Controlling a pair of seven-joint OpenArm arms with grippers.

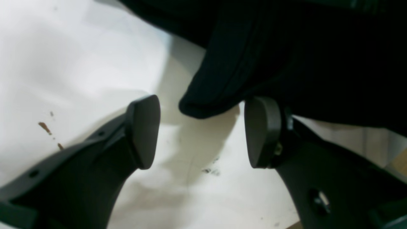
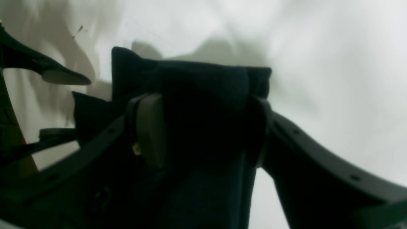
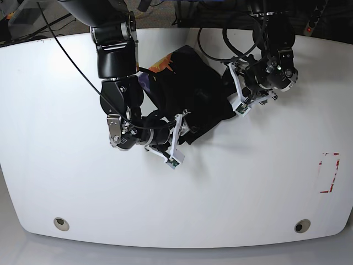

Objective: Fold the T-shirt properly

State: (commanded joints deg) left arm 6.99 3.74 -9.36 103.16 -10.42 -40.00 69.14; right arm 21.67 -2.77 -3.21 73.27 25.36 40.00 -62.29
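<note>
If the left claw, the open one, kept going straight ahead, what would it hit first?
Most likely the T-shirt: a black fold hangs just ahead of the open left gripper, above the white table. Depth is hard to judge.

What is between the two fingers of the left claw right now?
Only bare white table; the left gripper is open, and a fold of the T-shirt hangs just beyond its tips, per the left wrist view.

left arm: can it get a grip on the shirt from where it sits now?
Probably yes. The left gripper is open, and a fold of the T-shirt hangs just beyond its fingertips with only bare table around. The right gripper holds another part of the cloth.
</note>
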